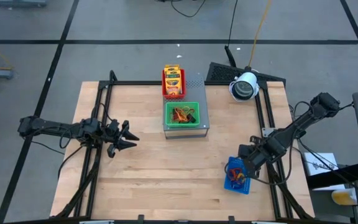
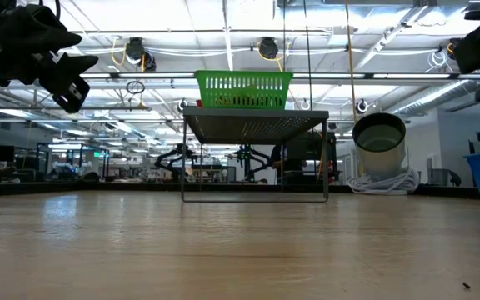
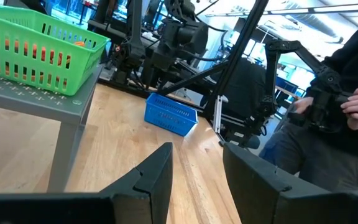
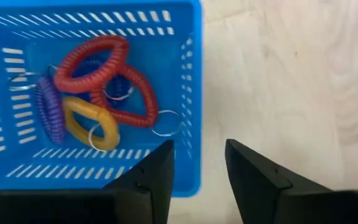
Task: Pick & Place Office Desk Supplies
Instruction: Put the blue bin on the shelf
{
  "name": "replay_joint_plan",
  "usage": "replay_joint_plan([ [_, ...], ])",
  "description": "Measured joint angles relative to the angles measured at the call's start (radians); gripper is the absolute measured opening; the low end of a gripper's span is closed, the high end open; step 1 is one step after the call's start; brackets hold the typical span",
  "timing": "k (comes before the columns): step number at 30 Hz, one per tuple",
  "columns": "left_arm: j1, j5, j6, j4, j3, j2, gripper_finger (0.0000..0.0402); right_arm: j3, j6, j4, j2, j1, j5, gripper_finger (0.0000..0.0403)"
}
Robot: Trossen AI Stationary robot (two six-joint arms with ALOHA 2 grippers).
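Red, purple and yellow coil loops [image 4: 95, 87] lie on the floor of a blue mesh tray [image 1: 238, 176] at the table's near right. My right gripper [image 4: 199, 146] points down above that tray's edge, open, with nothing between its fingers. A green mesh tray [image 1: 182, 114] with orange and dark pieces stands on a grey perforated stand [image 1: 197, 93]. Behind it, a red tray [image 1: 173, 81] holds yellow-and-green packets. My left gripper [image 1: 129, 138] waits at the table's left, level, open and empty.
A white cylindrical device [image 1: 244, 87] sits at the far right of the table. Bare wood [image 1: 166, 168] spreads across the middle and near side. Black frame rails [image 1: 95, 143] run along both sides. A person [image 3: 347, 118] stands beyond the table's right side.
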Motion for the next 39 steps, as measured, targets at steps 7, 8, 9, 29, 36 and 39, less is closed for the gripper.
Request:
replay_joint_plan([
  [7,0.000,0.000,-0.004,0.000,0.000,0.000,0.0150,-0.044,-0.017,0.096,0.000,0.000,-0.003,0.0138],
  [8,0.000,0.000,-0.005,0.000,0.000,0.000,0.0150,-0.049,-0.016,0.103,0.000,0.000,-0.003,0.0138],
  [9,0.000,0.000,-0.005,0.000,0.000,0.000,0.0150,-0.054,-0.016,0.107,0.000,0.000,-0.002,0.0136],
  [29,0.000,0.000,-0.004,0.000,0.000,0.000,0.0150,-0.192,-0.015,0.244,0.000,0.000,-0.030,0.0104],
  [36,0.000,0.000,0.000,0.000,0.000,0.000,0.0150,-0.193,-0.039,0.273,0.001,0.000,-0.083,0.0011],
  [39,0.000,0.000,-0.005,0.000,0.000,0.000,0.0150,-0.182,-0.039,0.274,0.001,0.000,-0.103,0.0007],
])
